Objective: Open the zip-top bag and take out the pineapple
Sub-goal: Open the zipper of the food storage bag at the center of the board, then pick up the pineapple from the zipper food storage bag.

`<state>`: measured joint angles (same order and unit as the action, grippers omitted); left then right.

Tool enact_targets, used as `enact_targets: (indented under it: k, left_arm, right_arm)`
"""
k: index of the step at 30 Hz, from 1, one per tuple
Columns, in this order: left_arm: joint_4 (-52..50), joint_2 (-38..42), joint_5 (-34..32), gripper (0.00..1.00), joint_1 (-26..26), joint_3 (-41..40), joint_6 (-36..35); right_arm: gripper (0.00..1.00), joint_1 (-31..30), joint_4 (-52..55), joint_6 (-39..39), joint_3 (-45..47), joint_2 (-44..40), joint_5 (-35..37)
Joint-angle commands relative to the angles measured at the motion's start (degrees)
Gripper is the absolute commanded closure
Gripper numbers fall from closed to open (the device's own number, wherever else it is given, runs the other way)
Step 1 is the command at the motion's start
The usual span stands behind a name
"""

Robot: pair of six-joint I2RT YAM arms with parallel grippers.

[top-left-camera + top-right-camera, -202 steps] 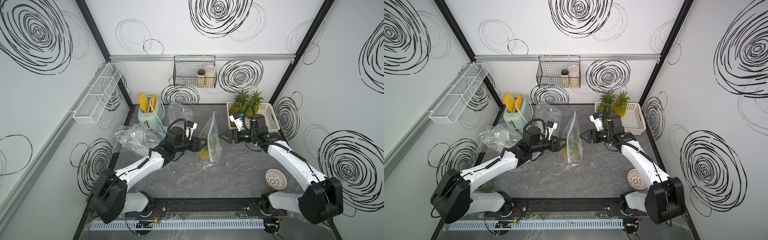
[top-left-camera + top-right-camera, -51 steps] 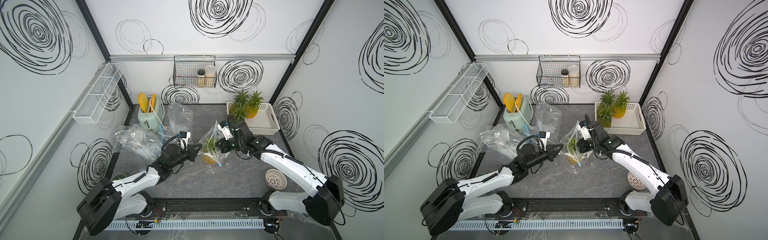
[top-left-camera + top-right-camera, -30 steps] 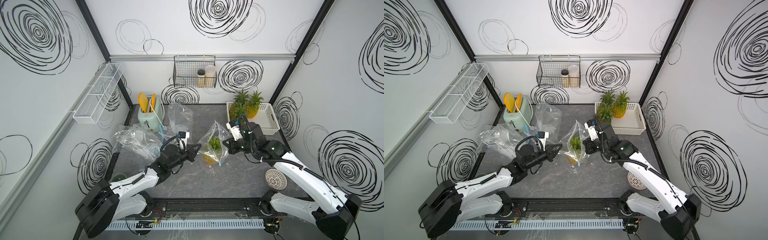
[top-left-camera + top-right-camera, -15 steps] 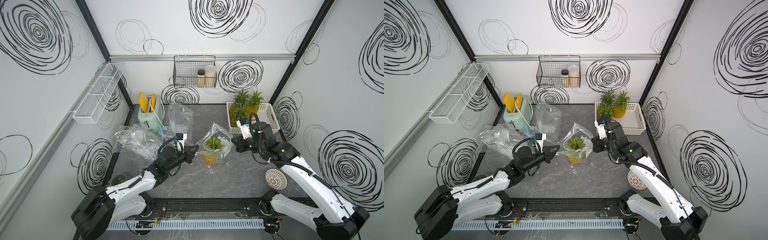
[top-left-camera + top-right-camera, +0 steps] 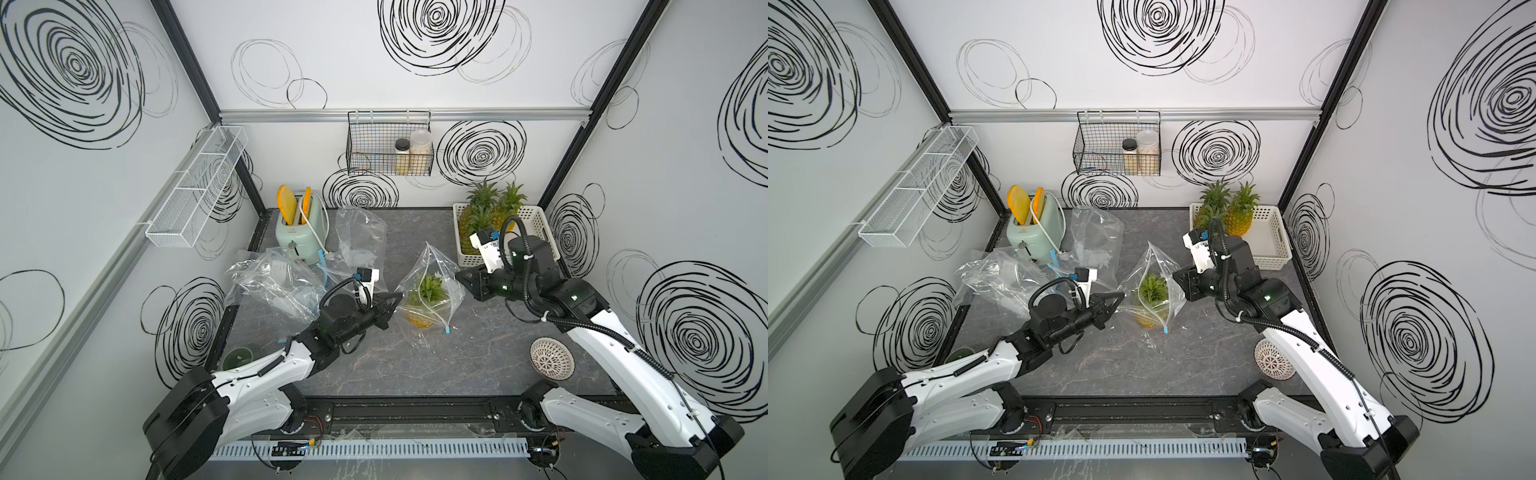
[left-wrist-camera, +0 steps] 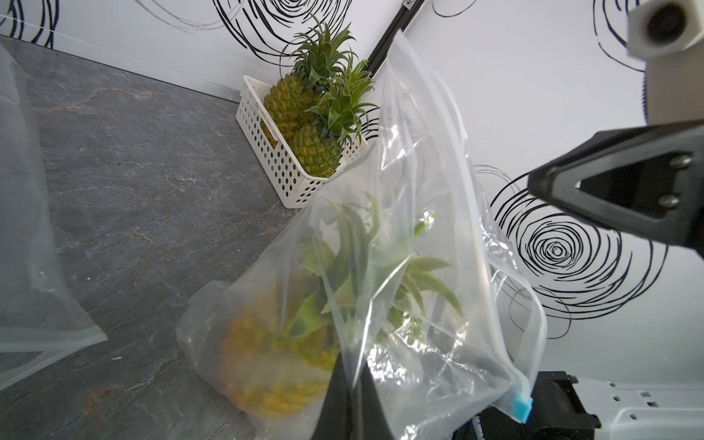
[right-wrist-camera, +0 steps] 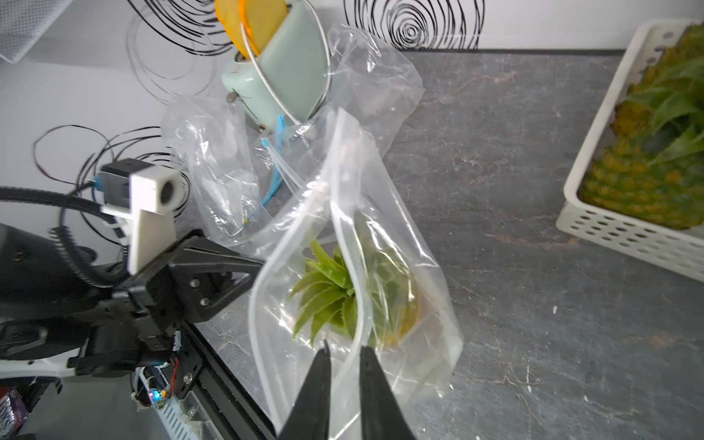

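The clear zip-top bag (image 5: pixel 444 270) stands mid-table with its mouth spread wide. Inside sits the pineapple (image 5: pixel 430 286), green crown up, yellow body low. The bag's blue slider (image 5: pixel 446 331) hangs at the front edge. My left gripper (image 5: pixel 399 296) is shut on the bag's left rim; the left wrist view shows plastic pinched between its fingers (image 6: pixel 352 365). My right gripper (image 5: pixel 459 277) is at the bag's right rim, jaws narrowly open. In the right wrist view the rim runs through the gap between them (image 7: pixel 344 348), above the pineapple (image 7: pixel 327 289).
A white basket (image 5: pixel 536 224) with more pineapples stands at the back right. A mint toaster (image 5: pixel 297 232) and empty clear bags (image 5: pixel 274 282) lie at the back left. A white perforated dome (image 5: pixel 552 359) sits front right, and a green lid (image 5: pixel 237 356) sits by the left edge.
Over the last second the right gripper pulled its rim rightwards and the bag's mouth spread wide. Its jaws have now parted a little. The left gripper stays shut on its rim.
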<state>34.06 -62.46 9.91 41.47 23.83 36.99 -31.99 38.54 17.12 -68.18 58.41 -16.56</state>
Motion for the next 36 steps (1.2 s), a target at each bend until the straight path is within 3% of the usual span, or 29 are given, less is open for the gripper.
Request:
enact_targets:
  k: [1,12,18,27,36]
  left_arm:
    - [3.2,-0.3,-1.5,1.0,0.5,2.0,-0.7]
    - [3.7,-0.6,-1.8,1.0,1.2,1.4,-0.9]
    - [4.6,-0.8,-1.7,1.0,1.2,0.5,-0.7]
    - [5.8,0.3,-2.0,1.0,1.2,-1.1,-1.9]
    - [7.2,0.5,-1.9,1.0,1.1,-3.5,-3.7]
  right_arm:
    - [0.78,-2.2,0.4,0.0,-4.0,0.9,-4.7]
    - [0.74,-7.2,-1.3,0.7,-0.5,8.0,-2.5]
    - [0.73,-7.5,-0.7,0.9,1.1,10.2,2.5]
    - [0.47,-8.0,0.4,0.3,1.5,12.9,8.3]
    - [0.39,-8.5,0.7,-0.3,0.8,16.3,8.7]
